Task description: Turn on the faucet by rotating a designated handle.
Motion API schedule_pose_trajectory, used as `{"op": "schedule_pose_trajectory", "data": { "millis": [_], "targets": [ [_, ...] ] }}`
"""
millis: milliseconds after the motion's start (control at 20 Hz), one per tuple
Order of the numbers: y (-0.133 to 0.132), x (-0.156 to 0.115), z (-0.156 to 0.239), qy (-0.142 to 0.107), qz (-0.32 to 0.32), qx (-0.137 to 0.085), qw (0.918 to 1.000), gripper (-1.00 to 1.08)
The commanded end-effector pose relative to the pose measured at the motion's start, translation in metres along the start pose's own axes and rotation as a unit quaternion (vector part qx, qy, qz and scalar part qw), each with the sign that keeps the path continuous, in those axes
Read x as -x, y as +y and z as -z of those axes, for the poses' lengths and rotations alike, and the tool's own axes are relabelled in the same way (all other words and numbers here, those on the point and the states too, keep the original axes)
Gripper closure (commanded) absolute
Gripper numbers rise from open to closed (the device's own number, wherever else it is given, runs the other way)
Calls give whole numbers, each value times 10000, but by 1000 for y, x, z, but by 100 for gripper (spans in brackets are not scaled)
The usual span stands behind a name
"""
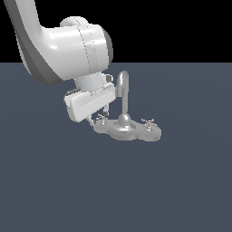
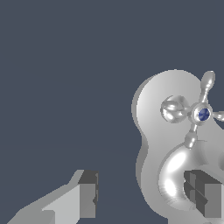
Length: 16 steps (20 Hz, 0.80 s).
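Note:
The silver faucet (image 1: 124,121) stands on the dark floor with a tall hooked spout, a domed centre and a lumpy flat base. The designated handle (image 1: 102,119) is the small cross knob at the base's end on the exterior view's left. In the wrist view the handle (image 2: 202,114) shows a blue dot at its hub. The other cross knob (image 1: 148,121) has a red dot. My gripper (image 1: 99,116) is open, just above and beside the designated handle. In the wrist view my gripper (image 2: 144,194) has one finger over the floor and one over the dome (image 2: 175,175). The handle is not between the jaws.
The dark grey floor (image 1: 59,181) stretches flat all round the faucet. The spout (image 1: 123,86) rises close beside my hand, on the exterior view's right of it.

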State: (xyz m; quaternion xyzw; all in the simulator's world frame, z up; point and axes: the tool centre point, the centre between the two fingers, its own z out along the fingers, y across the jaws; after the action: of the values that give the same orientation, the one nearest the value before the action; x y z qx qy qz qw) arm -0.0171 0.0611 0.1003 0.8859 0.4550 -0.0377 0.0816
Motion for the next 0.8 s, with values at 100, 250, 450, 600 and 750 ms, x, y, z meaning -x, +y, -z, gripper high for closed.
{"op": "schedule_pose_trajectory", "data": {
  "millis": [100, 250, 450, 600, 750],
  "targets": [
    [-4, -28, -28, -233, 855, -71, 9960, -3],
    [56, -7, -56, -69, -278, 63, 9996, -72],
    [130, 34, -54, 131, -824, 593, 9947, -70],
    [148, 52, -94, -203, -774, 412, 9959, -25],
    [76, -45, -51, 122, 175, 714, 9972, -80]
  ]
}}
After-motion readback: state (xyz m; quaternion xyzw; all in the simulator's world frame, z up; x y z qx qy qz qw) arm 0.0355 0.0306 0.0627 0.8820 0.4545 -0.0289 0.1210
